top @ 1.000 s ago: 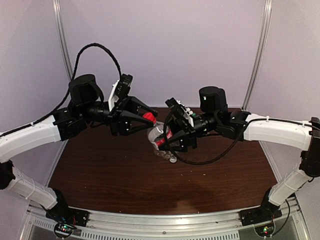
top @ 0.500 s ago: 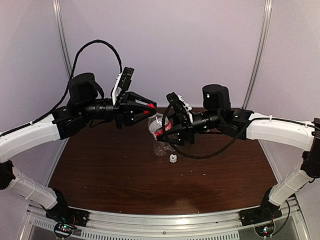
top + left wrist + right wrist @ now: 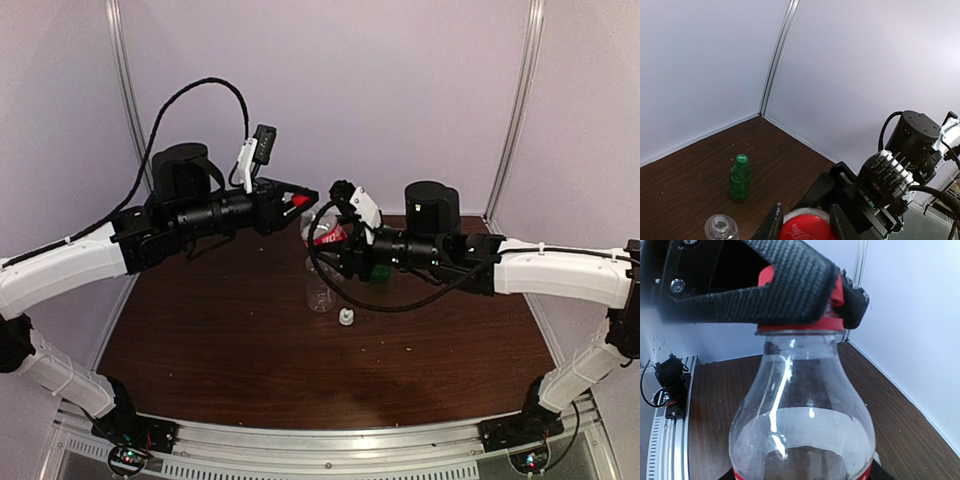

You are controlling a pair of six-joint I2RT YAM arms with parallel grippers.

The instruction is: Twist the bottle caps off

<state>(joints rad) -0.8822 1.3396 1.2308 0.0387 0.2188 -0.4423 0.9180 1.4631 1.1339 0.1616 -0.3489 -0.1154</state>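
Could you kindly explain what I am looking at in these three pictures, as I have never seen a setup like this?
These are two robot arms fixed at the near edge of a brown table, each ending in a two-finger pincer. The wide picture comes from a fixed camera above and behind the arms. The other two come from a small camera on each wrist. The right pincer holds a clear red-labelled bottle up off the table. The left pincer is shut on its red cap, as one would to twist it off. On the table stand an open clear bottle, with a white cap lying beside it, and a green bottle with its green cap on.
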